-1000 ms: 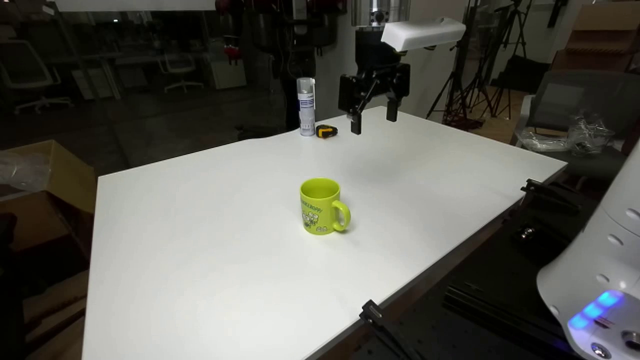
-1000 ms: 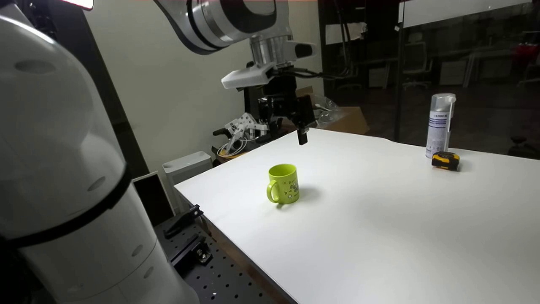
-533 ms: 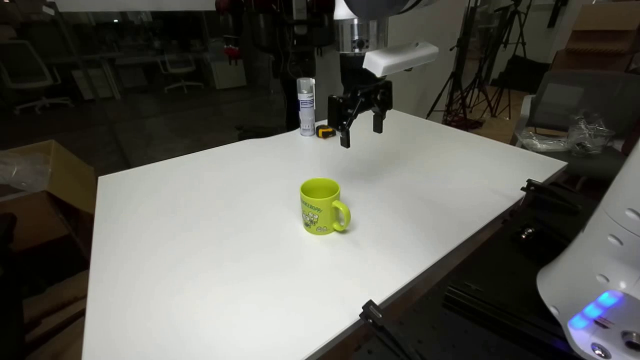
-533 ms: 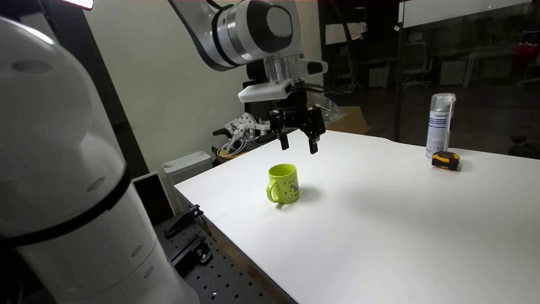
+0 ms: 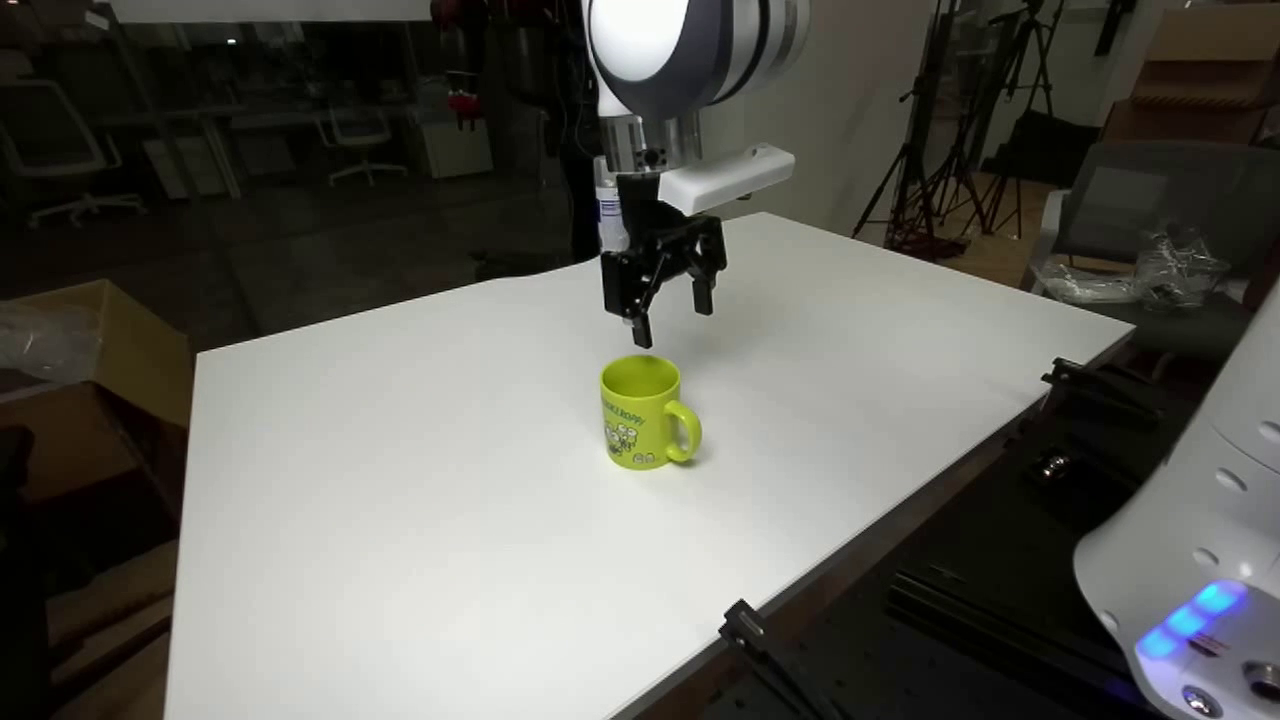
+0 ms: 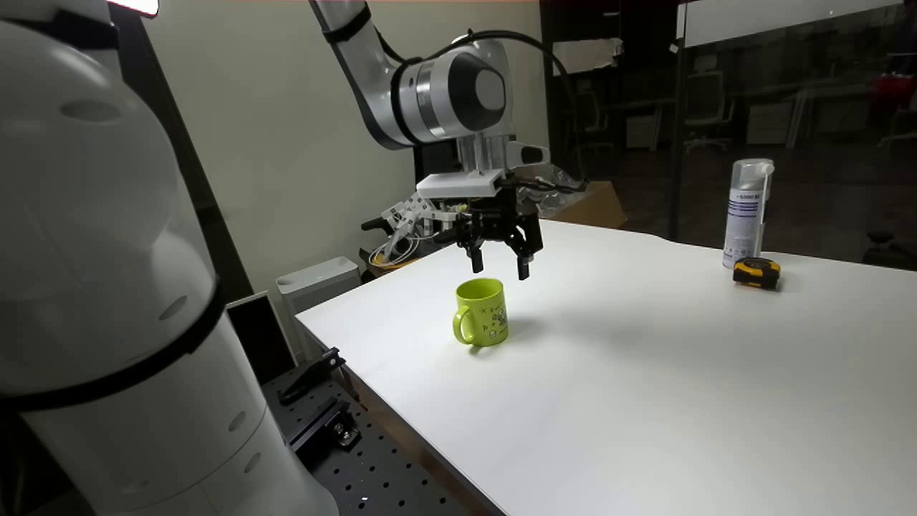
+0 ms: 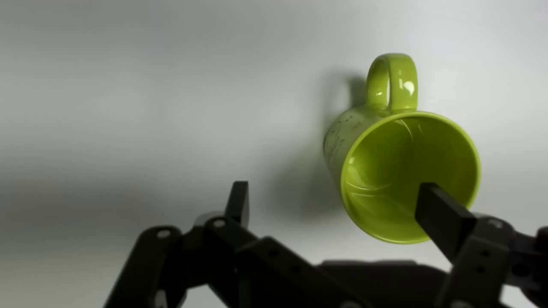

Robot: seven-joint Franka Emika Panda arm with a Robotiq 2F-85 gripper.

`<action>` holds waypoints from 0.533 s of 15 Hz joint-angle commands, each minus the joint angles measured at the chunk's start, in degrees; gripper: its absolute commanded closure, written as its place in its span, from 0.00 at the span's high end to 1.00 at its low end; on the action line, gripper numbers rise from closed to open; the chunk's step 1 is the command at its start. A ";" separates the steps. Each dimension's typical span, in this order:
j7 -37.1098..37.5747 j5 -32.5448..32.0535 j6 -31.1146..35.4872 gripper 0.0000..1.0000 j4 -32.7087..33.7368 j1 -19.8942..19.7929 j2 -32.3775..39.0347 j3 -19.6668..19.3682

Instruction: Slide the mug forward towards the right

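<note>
The lime-green mug (image 5: 632, 428) stands upright on the white table in both exterior views, its loop handle on the side facing the robot base. It also shows in an exterior view (image 6: 490, 319). In the wrist view the mug (image 7: 385, 158) lies right of centre, its open mouth toward the camera and its handle pointing up in the picture. My gripper (image 5: 673, 322) is open and empty, with its fingertips a little above rim height; it also shows in an exterior view (image 6: 500, 270). In the wrist view my gripper (image 7: 334, 185) has one finger overlapping the mug's mouth and the other left of it.
A slim pale spray can (image 6: 742, 222) and a black-and-yellow tape measure (image 6: 756, 273) stand at the table's far edge. The white table (image 5: 400, 520) has black clamps (image 5: 745, 625) along its robot-side edge. A cardboard box (image 5: 130, 350) is beside the table.
My gripper has come down and across toward the mug, from high over the table to just above and beside its rim. The fingers stay open. The mug has not moved.
</note>
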 commanded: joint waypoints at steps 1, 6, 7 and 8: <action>0.01 -0.50 0.00 1.00 0.02 1.47 0.06 -1.27; -1.06 -1.30 2.56 1.00 -0.75 2.87 1.55 -1.26; -1.30 -1.22 3.13 1.00 -0.89 3.05 1.81 -1.29; -1.46 -1.19 3.61 1.00 -0.95 3.23 2.12 -1.34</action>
